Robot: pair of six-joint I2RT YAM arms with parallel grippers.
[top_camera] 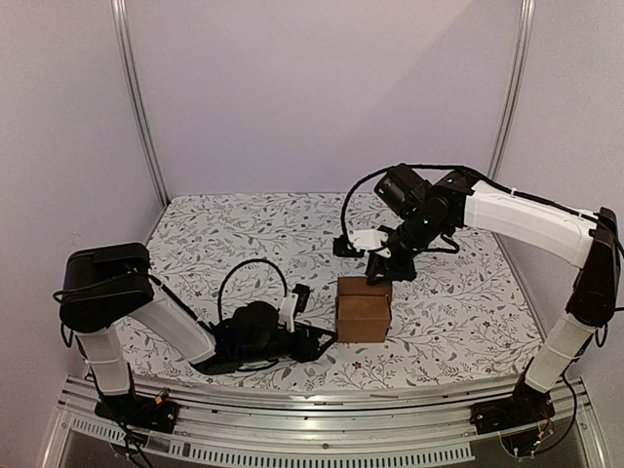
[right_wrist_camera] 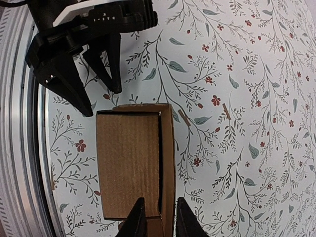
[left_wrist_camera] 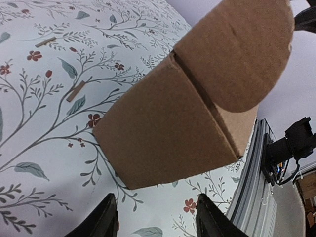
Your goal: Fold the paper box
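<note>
The paper box point(top_camera: 363, 310), a matte brown cardboard cuboid with one rounded flap raised, sits on the floral-printed tabletop point(top_camera: 244, 234). The left gripper point(top_camera: 317, 340) lies just beside it, black tapered fingers point(left_wrist_camera: 106, 219) spread apart. The right gripper point(right_wrist_camera: 157, 217) pinches the box's upright wall from above.

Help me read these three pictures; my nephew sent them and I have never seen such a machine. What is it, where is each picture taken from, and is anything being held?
These are two robot arms bolted at the near edge of a table covered with a flowered cloth. Each ends in a two-finger claw. The wide picture comes from a fixed camera above and behind the arms. The other two come from small cameras on the wrists, so each shows its own fingers at the bottom edge.

In the middle stands the paper box, brown cardboard already folded into a small block, one rounded flap standing up. The left claw lies low beside it, open, holding nothing. The right claw reaches down from above with its fingers either side of the box's top edge; whether it is pinching the cardboard cannot be told.
</note>
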